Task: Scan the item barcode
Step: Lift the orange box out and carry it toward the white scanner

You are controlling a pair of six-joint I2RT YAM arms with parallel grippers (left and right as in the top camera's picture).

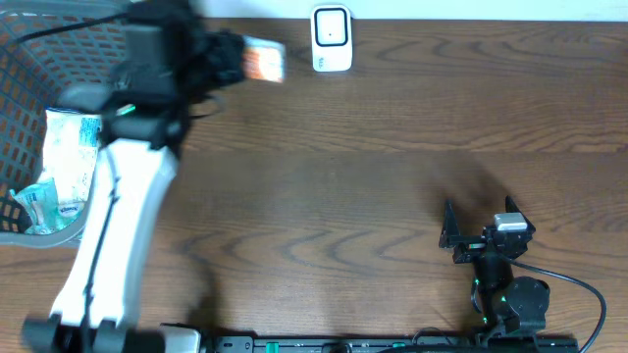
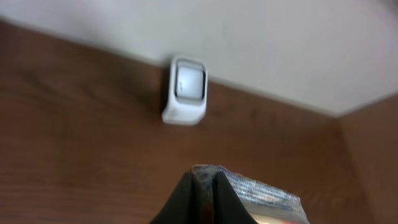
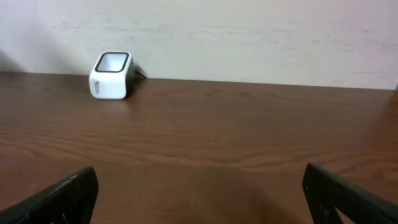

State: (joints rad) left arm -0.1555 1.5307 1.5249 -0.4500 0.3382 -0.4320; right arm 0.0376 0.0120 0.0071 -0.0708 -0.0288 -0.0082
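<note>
The table's [image 1: 373, 196] wide middle is lying open for passing. The scanner [image 1: 332, 39] is standing at the far edge, the basket [image 1: 25, 98] is occupying the far left, and the left arm [image 1: 123, 216] is stretching beside it, its packet [image 1: 261, 61] hanging near the scanner.

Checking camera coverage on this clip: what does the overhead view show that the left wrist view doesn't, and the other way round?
Only overhead: the basket with pouches in it, the left arm, and the right tool, open and empty. Only left wrist: a close look at the left tool pinched shut on the packet. Both: the scanner, the held packet near it, the wooden table, and the wall behind it.
</note>
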